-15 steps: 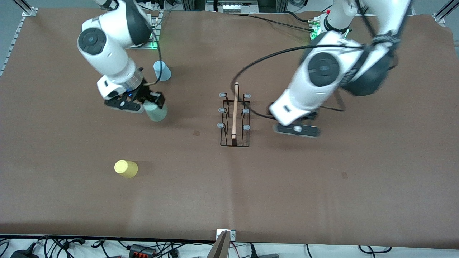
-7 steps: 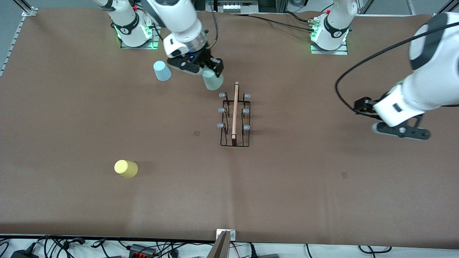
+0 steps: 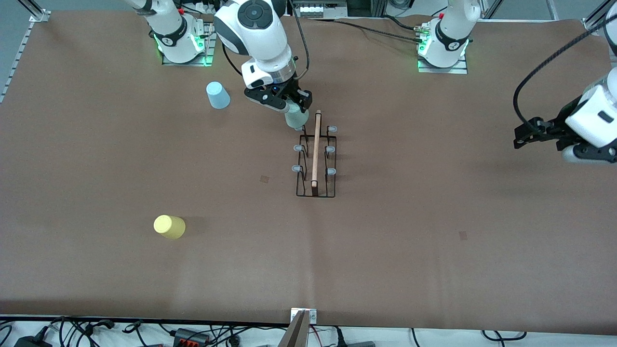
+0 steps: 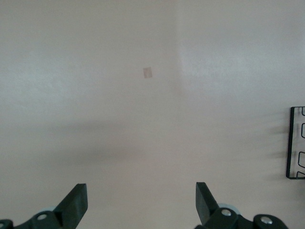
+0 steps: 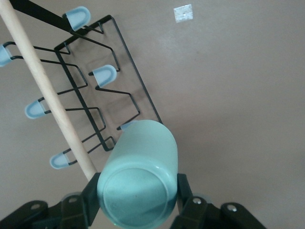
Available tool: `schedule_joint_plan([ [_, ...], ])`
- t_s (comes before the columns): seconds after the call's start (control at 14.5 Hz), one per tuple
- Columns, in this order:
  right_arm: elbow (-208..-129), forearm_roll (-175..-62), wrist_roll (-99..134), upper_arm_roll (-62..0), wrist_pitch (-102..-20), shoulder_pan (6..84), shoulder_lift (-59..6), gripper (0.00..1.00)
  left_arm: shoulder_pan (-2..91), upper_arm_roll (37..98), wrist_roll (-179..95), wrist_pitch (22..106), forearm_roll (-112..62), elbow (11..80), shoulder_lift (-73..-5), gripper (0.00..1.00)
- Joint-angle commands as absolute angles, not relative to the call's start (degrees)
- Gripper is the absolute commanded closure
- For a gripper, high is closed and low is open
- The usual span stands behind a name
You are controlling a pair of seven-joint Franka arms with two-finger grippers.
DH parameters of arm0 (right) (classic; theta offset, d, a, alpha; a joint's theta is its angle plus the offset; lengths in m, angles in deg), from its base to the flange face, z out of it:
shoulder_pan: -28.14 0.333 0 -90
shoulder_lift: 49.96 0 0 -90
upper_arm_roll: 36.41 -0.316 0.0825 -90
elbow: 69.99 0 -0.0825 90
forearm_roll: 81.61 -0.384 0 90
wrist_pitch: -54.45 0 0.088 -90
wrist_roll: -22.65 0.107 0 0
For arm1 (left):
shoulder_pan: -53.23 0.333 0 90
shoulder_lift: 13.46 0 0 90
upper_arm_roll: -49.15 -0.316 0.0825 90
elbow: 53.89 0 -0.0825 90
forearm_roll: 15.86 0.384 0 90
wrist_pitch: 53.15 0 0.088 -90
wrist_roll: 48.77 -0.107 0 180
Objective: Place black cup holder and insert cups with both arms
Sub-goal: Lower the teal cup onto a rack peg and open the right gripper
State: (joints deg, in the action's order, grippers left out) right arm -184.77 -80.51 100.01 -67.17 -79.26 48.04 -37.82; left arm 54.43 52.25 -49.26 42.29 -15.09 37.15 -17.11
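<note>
Surface [image 3: 434, 270]: brown covering, matte, with faint vertical creases near the middle. 3 things rest directly on it. Rack [image 3: 315, 161] stands upright near the centre, wooden handle [image 3: 316, 149] on top. Blue cup [image 3: 218, 95] sits upside down near the right arm's base, farther from the front camera than the rack. Yellow cup [image 3: 169, 226] lies toward the right arm's end, nearer the camera, well apart from both.

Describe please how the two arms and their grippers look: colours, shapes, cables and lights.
Both arms are white, rounded jointed segments with black joint caps. Black cables loop beside each. The right gripper and left gripper are black, with two flat fingers on a black bar. Each base glows green; a small blue light shows at the right wrist.
</note>
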Motion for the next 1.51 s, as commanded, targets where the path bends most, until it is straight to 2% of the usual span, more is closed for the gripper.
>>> schedule_joint_plan([
  [0.0, -183.5, -79.4, 101.2, -67.3, -81.4, 48.2, -35.9, 0.75, 49.7, 48.7, -49.6, 45.2, -15.8, 45.1, -10.8, 0.00],
  [0.34, -183.5, -79.3, 101.1, -67.3, -82.4, 48.2, -34.6, 0.72, 50.1, 48.8, -50.4, 44.6, -15.2, 44.6, -11.7, 0.00],
  [0.41, -183.5, -79.0, 101.0, -67.2, -82.4, 48.2, -34.2, 0.63, 50.1, 48.6, -50.4, 44.6, -15.2, 44.6, -11.7, 0.00],
  [0.48, -183.5, -78.1, 101.0, -67.1, -82.4, 48.2, -34.1, 0.29, 50.1, 48.4, -50.5, 44.6, -15.2, 44.6, -11.8, 0.00],
  [0.62, -183.5, -77.8, 100.7, -66.9, -82.4, 48.1, -33.9, 0.00, 50.1, 48.4, -50.4, 44.4, -15.2, 44.6, -11.7, 0.00],
  [0.83, -182.7, -77.8, 98.0, -66.0, -80.7, 46.2, -36.1, 0.00, 50.1, 48.5, -50.5, 44.2, -15.2, 44.6, -11.7, 0.00],
  [0.96, -181.3, -79.0, 91.8, -65.5, -75.7, 43.4, -38.3, 0.00, 50.1, 48.4, -50.5, 44.1, -15.2, 44.6, -11.7, 0.00],
  [1.24, -180.7, -80.6, 71.8, -65.5, -69.9, 31.4, -41.5, 0.00, 50.1, 48.4, -50.5, 44.1, -15.3, 44.6, -11.8, 0.00],
  [1.45, -181.4, -80.5, 52.1, -65.2, -70.1, 21.4, -40.9, 0.00, 50.1, 48.4, -50.5, 44.1, -15.3, 44.6, -11.8, 0.00],
])
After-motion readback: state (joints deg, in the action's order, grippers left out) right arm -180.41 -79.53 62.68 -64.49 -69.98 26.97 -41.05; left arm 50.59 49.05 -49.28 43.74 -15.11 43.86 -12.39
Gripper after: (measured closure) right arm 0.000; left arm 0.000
